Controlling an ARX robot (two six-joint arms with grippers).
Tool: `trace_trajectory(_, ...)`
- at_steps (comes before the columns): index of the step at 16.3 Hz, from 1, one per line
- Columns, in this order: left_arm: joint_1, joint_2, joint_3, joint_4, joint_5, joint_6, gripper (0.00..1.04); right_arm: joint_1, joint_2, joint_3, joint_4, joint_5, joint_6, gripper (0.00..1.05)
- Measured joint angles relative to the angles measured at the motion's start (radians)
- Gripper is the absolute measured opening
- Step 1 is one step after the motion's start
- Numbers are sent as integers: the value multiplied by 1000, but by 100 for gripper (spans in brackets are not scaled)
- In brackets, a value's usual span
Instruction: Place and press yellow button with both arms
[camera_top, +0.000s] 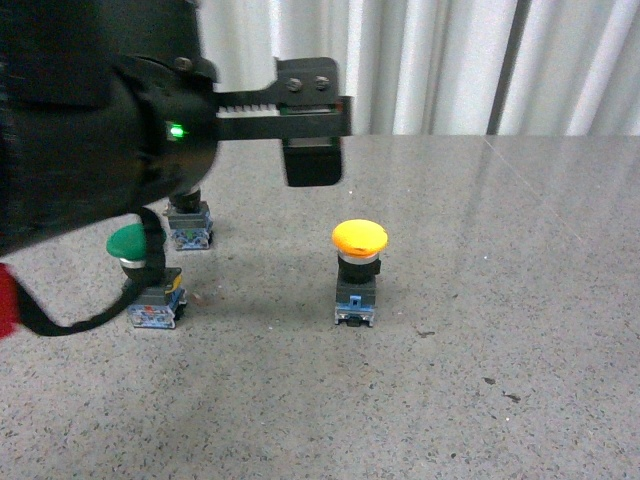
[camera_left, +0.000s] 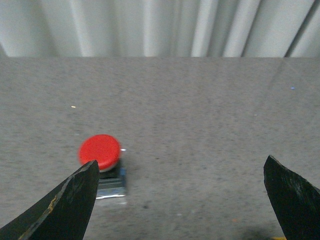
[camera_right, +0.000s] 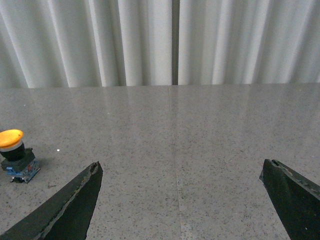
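The yellow button (camera_top: 359, 238) stands upright on the grey stone table (camera_top: 520, 300) near the middle, cap up. The right wrist view shows the yellow button (camera_right: 12, 140) far off to one side of my right gripper (camera_right: 180, 167), which is open with only bare table between its fingers. My left arm (camera_top: 90, 120), green light lit, fills the left of the front view, and one finger (camera_top: 313, 162) hangs above and behind the yellow button. My left gripper (camera_left: 181, 167) is open over bare table, with a red-capped button (camera_left: 100, 150) just beyond one fingertip (camera_left: 90, 172).
A green-capped button (camera_top: 133, 247) stands at the left, partly behind the left arm's cable. Another button base (camera_top: 189, 228) sits behind it, its cap hidden by the arm. White curtains (camera_top: 450, 60) close off the table's far edge. The right arm is out of the front view.
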Motion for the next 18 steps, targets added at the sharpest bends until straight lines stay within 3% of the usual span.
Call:
trace_trajectory(2, 46, -117, -75, 4, 0, 90, 98, 0, 0, 0, 0, 0, 0, 98)
trace_trajectory(6, 147, -494, -255, -32, 95, 230, 98, 0, 0, 0, 0, 0, 0, 98)
trace_trajectory(10, 320, -1006, -363, -305, 210, 300, 97, 0, 0, 0, 0, 0, 0, 98)
trace_trajectory(11, 357, -1094, -380, -411, 243, 248, 84, 0, 0, 0, 0, 0, 0, 98)
trace_trajectory(14, 424, -1167, -506, -401, 292, 188, 51, 0, 0, 0, 0, 0, 0, 98)
trace_trajectory(16, 534, -1211, -562, -393, 402, 177, 29, 0, 0, 0, 1, 0, 0, 98)
trace_trajectory(18, 543, -1256, -590, -380, 409, 172, 10, 0, 0, 0, 0, 0, 0, 98)
